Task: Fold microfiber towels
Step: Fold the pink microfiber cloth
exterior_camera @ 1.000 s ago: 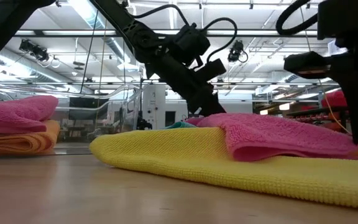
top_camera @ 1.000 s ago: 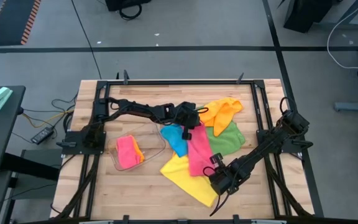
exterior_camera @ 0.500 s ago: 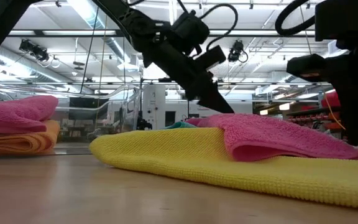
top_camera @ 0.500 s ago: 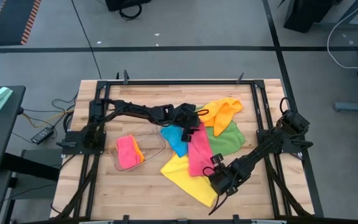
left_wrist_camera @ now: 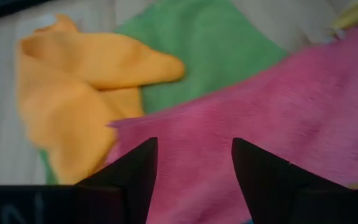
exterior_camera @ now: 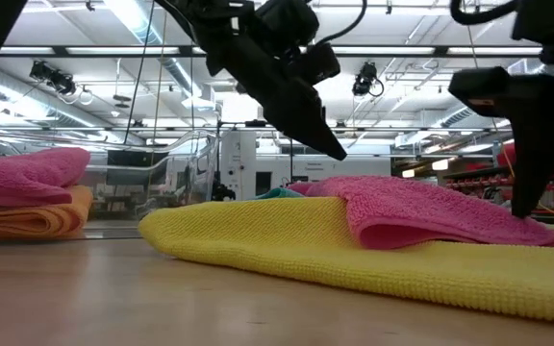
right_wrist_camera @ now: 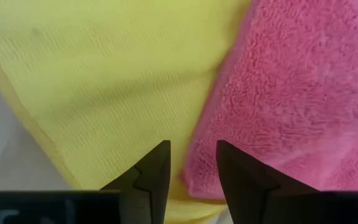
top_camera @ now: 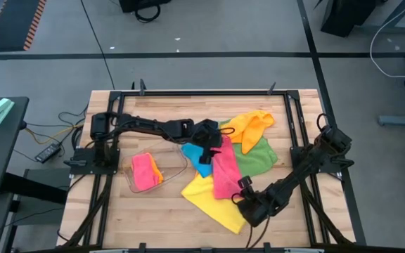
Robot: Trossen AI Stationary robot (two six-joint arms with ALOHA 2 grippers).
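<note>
Loose on the table [top_camera: 118, 204], the pink towel [top_camera: 224, 172] drapes over the yellow towel [top_camera: 206, 197], with blue, green and orange ones just behind. The left end effector [top_camera: 211, 146] hovers parted above its far end; the right end effector [top_camera: 244, 204] (parted too) hangs over its near edge.

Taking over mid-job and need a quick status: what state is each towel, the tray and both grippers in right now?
Pink towel: unfolded, lying over the yellow and blue ones.
Yellow towel: spread flat, bottom of the pile.
Blue towel: partly covered.
Green towel: spread.
Orange towel: crumpled.
Tray: holds folded towels.
Left gripper: open above pink.
Right gripper: open at pink's edge.
</note>
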